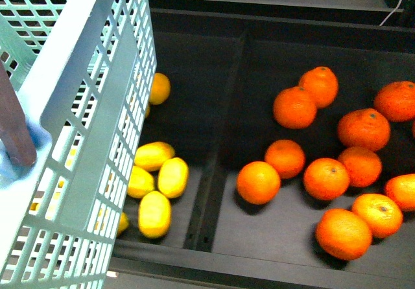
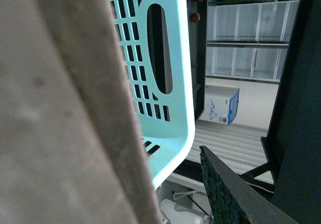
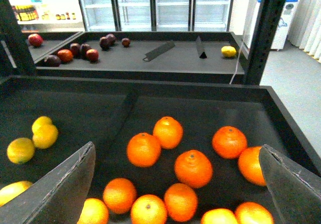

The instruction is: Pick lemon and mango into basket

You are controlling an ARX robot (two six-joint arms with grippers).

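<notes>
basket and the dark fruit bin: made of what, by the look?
The basket: moulded plastic, pale blue-green, smooth, slight sheen; the uniform slotted lattice and rounded rim suggest it. The bin: dark grey, matte, flat panels with a divider; painted metal or rigid plastic, cannot tell.

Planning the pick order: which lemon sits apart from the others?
None quite: the rear lemon beside the basket wall has other yellow fruit right by it; the other lemons lie bunched together nearer the camera.

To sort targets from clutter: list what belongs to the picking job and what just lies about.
Job: lemons; basket.
Lying about: oranges; dark red fruit on the far shelf.
</notes>
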